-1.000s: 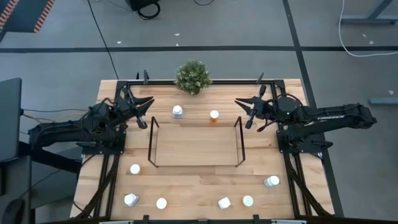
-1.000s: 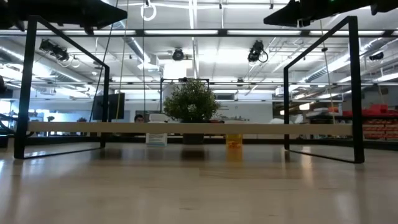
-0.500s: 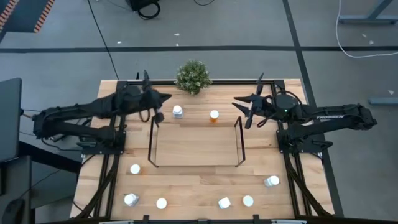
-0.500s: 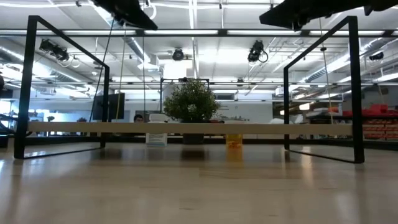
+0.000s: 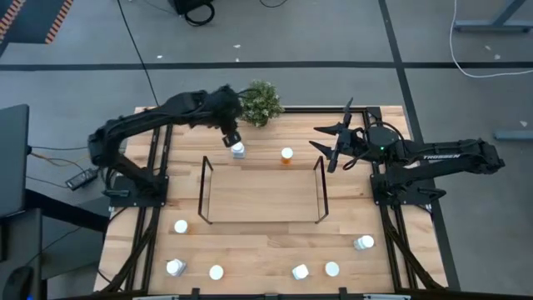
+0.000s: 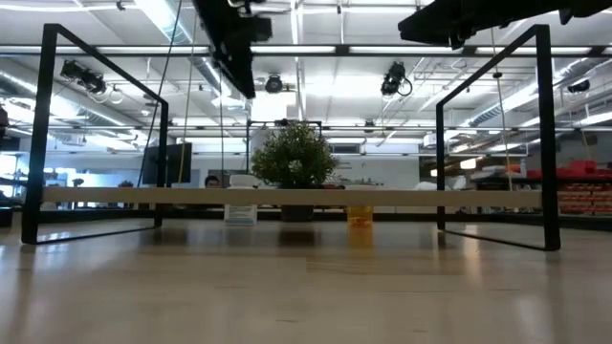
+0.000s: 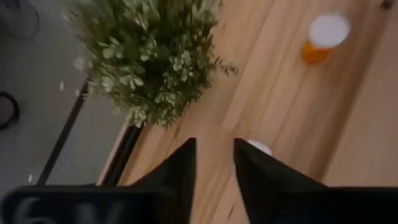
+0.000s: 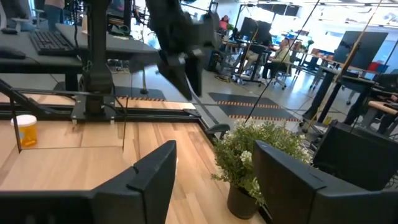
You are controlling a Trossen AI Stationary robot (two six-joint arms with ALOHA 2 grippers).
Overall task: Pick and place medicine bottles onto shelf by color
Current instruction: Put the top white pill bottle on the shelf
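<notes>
Two medicine bottles stand upright at the far side, behind the black-rod shelf (image 5: pixel 262 190): a whitish one (image 5: pixel 238 150) and an orange one (image 5: pixel 286 155). Several more white-capped bottles stand near the front edge, such as one at the left (image 5: pixel 181 226) and one at the right (image 5: pixel 364 242). My left gripper (image 5: pixel 232 142) hangs open well above the whitish bottle. In the left wrist view that bottle's cap (image 7: pixel 258 147) shows beside one finger, outside the gap of the gripper (image 7: pixel 214 149). My right gripper (image 5: pixel 321 148) hovers open at the far right, beside the shelf's right end frame.
A small potted plant (image 5: pixel 259 102) stands at the far edge, right behind my left gripper. The shelf's upright end frames (image 6: pixel 492 134) rise at either side of the middle. Bare wood lies between the shelf and the front row of bottles.
My left gripper has swung from the table's left side toward the far middle, ending over the whitish bottle by the plant with its fingers tipped downward. My right arm has hardly moved. No bottle has shifted.
</notes>
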